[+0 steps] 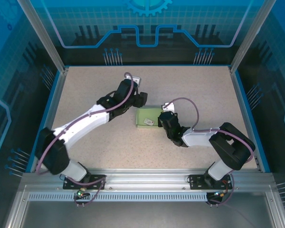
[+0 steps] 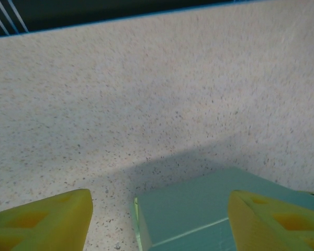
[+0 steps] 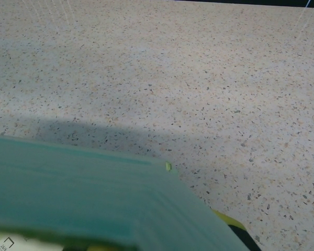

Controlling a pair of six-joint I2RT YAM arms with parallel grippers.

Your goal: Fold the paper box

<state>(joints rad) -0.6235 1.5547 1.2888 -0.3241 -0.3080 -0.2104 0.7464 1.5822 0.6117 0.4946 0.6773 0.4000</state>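
Nearest us: the right gripper (image 1: 163, 118), set low against the right edge of the paper box (image 1: 147, 117). Its wrist camera looks out across green card, and we cannot tell whether its claw is apart or together.

Next: the paper box, pale green, lying flat near the middle of the speckled table (image 1: 85, 95), with a small white tag (image 1: 149, 122) on top.

Beyond: the left gripper (image 2: 159, 204), with its yellow fingers (image 2: 42, 222) spread wide and nothing between them.
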